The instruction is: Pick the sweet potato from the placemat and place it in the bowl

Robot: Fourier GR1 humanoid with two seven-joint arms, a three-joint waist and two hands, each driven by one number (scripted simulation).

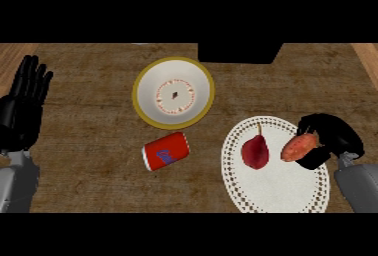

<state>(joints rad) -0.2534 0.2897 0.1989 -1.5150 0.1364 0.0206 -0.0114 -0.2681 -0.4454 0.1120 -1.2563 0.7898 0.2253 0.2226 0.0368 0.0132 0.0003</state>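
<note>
An orange sweet potato [299, 147] lies on the right side of a white lace placemat [277, 187]. My right hand [332, 135] is curled round it from the right, fingers above and thumb below. A white bowl with a yellow rim [147, 114] stands up and to the left of the placemat, with nothing in it. My left hand [22, 102] rests open at the view's left edge, fingers up.
A dark red pear-shaped fruit [255, 151] lies on the placemat just left of the sweet potato. A red can [165, 150] lies on its side between bowl and placemat. A black object [239, 52] stands at the counter's far edge.
</note>
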